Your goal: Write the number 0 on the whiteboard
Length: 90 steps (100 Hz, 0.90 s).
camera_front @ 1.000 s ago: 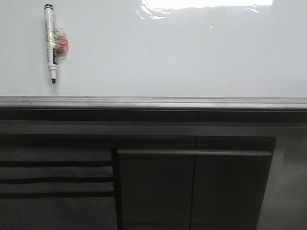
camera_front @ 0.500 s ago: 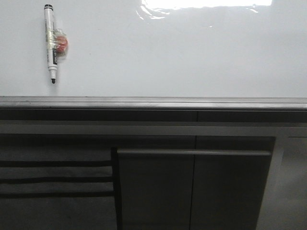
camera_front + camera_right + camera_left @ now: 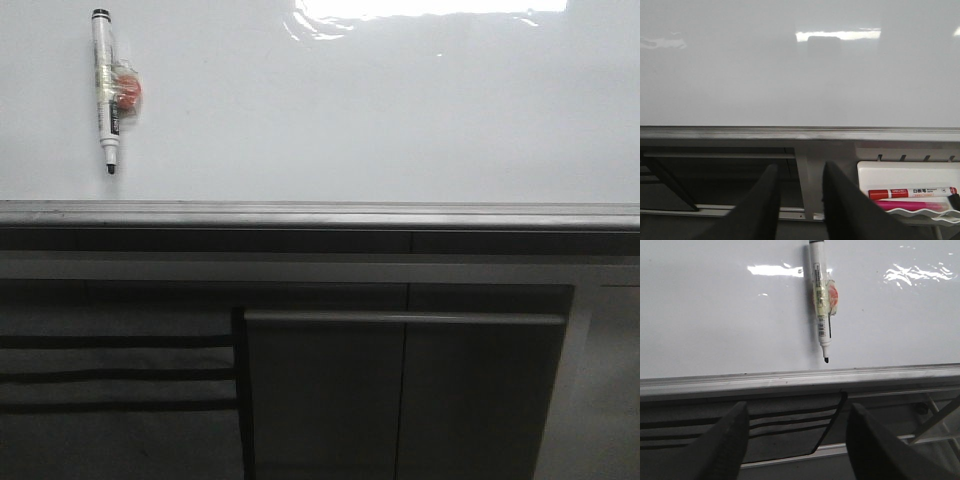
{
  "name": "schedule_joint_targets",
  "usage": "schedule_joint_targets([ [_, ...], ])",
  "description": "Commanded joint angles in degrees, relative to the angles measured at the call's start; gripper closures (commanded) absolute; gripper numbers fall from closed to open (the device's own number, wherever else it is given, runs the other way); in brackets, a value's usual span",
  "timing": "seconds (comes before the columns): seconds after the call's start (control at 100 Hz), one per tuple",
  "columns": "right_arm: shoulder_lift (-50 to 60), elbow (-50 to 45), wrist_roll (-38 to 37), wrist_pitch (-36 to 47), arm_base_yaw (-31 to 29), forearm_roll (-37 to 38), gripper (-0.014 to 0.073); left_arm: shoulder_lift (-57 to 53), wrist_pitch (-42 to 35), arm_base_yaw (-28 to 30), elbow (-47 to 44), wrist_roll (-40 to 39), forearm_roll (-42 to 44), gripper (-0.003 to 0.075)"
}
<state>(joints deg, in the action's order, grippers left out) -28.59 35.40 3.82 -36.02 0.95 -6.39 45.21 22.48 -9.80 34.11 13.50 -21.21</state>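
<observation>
The whiteboard [image 3: 400,110] is glossy white with glare and has a grey rail [image 3: 320,213] along its lower edge. No number 0 shows on it in any view. A white marker with a black tip [image 3: 105,85], taped to a red round piece, hangs tip-down on the board at upper left; it also shows in the left wrist view [image 3: 820,300]. My left gripper [image 3: 797,412] is open wide and empty, below the rail and the marker. My right gripper [image 3: 801,170] is open with a narrower gap, empty, below the board [image 3: 790,75]. Neither gripper shows in the front view.
Dark grey cabinet panels [image 3: 400,400] with a horizontal bar [image 3: 400,318] lie below the rail. In the right wrist view a white tray [image 3: 890,175] under the rail holds a red marker [image 3: 912,192] and a pink marker [image 3: 910,205].
</observation>
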Motion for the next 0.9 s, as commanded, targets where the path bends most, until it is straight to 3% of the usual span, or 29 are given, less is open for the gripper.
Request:
schedule_joint_targets([
  [0.0, -0.7, 2.0, 0.7, 3.7, -0.4, -0.4, 0.0331, 4.3, -6.3, -1.2, 2.7, 2.1, -3.5, 0.0292],
  [0.31, -0.7, 2.0, 0.7, 3.7, -0.4, -0.4, 0.0335, 20.2, -14.1, -9.4, 9.2, 2.4, -0.6, 0.0292],
  [0.8, -0.7, 2.0, 0.7, 3.6, -0.4, -0.4, 0.0335, 39.0, -15.1, -9.4, 22.4, 2.4, 2.6, 0.0294],
  [0.89, -0.7, 2.0, 0.7, 3.6, -0.4, -0.4, 0.0335, 39.6, -14.1, -9.4, 23.5, 2.4, 3.8, 0.0346],
])
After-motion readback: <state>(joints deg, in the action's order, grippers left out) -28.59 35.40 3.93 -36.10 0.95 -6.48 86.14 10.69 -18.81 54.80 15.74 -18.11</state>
